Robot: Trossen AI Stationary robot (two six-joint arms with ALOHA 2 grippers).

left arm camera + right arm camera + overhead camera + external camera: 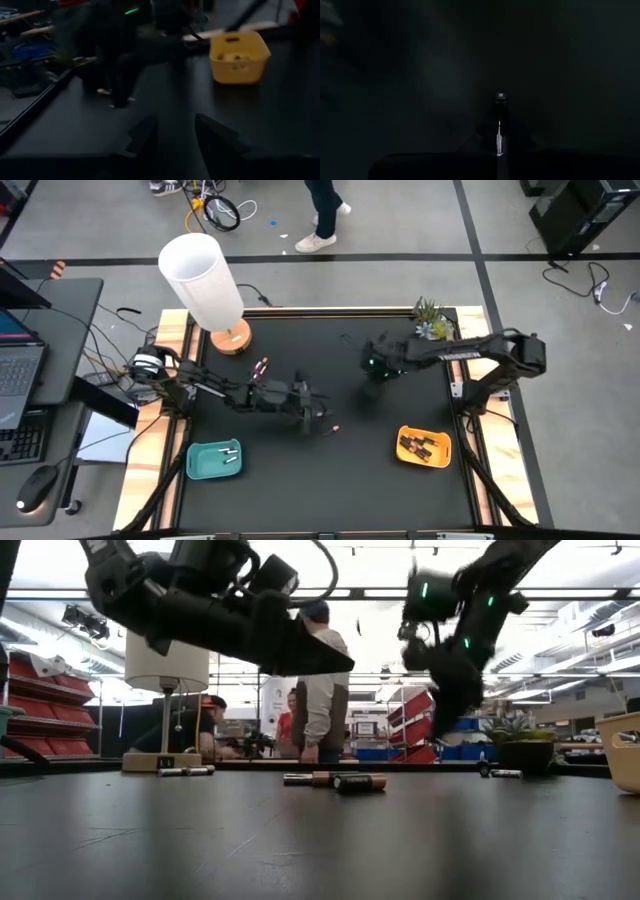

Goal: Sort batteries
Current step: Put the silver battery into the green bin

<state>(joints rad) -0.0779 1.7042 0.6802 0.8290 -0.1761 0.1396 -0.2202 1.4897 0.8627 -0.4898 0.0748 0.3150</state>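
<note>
My right gripper [372, 370] hangs above the black table [360, 480], toward its far side near the small potted plant [432, 320], clenched on a dark battery [499, 120] that stands out from between my fingers. My left gripper [322, 420] hovers over the table's middle, its fingers [145, 135] apart with nothing between them. Loose batteries [335, 780] lie on the table near it, one with a coppery end. The teal tray [213, 460] holds pale batteries; the yellow tray [424, 446] holds dark ones. A white-shaded lamp [205, 280] stands at the far left.
</note>
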